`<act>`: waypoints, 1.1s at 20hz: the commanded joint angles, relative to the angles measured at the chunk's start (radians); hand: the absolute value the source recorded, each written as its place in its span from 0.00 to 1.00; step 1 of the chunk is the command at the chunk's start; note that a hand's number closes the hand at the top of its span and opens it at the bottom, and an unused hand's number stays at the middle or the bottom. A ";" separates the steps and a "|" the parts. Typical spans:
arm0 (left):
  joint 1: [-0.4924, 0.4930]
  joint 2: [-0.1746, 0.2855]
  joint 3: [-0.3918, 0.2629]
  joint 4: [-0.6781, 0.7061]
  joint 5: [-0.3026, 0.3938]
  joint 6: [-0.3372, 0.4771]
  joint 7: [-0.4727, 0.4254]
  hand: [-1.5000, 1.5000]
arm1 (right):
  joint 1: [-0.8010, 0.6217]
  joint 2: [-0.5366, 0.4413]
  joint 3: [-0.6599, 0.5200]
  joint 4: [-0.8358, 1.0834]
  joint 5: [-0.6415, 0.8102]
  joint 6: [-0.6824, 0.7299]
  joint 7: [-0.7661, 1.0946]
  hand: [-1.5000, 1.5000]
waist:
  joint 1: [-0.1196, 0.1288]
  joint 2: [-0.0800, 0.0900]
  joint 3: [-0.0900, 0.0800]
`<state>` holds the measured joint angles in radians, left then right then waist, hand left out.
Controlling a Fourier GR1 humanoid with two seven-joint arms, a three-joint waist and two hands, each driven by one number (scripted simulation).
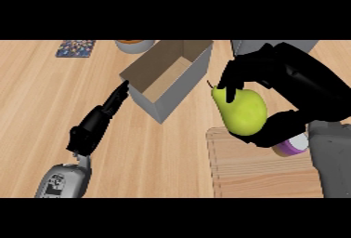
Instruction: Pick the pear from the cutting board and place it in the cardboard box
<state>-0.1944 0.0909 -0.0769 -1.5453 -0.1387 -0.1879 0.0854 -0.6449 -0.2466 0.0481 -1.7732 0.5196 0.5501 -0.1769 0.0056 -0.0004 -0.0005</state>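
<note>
Pear [241, 111], yellow-green with its stem up, sits in the right hand [288, 76], whose fingers curl over its top and whose thumb wraps under its base. The fruit hangs above the far edge of the cutting board [260, 172], apart from the wood, so I judge the pick done and the carry in hand. Just below the hand a small purple-and-white object [296, 146] peeps out over the board; what it is I cannot tell.

To the left of the pear stands the cardboard box [182, 88], its top open and its right wall near the fruit. The next move, as I read it, calls for a shift left and away until the pear is over the opening and clear of that wall, then a lowering inside before the fingers let go.

The left hand [96, 123] lies across the worktop [41, 102] with fingers straight, holding nothing, its tips at the box's near-left corner; contact there cannot be told. At the far edge sit a bowl [135, 45] and a patterned mat [75, 48].
</note>
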 commanded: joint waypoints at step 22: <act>0.028 -0.017 -0.010 -0.064 -0.008 -0.019 0.024 0.50 | -0.502 0.224 0.051 0.887 0.310 -0.420 -0.092 1.00 | 0.020 0.005 0.000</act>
<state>-0.1782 0.0647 -0.0916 -1.5709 -0.1568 -0.1943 0.0925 -1.0739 -0.0586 0.0907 -1.0264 0.7770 0.1984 -0.2555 0.0216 0.0044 -0.0003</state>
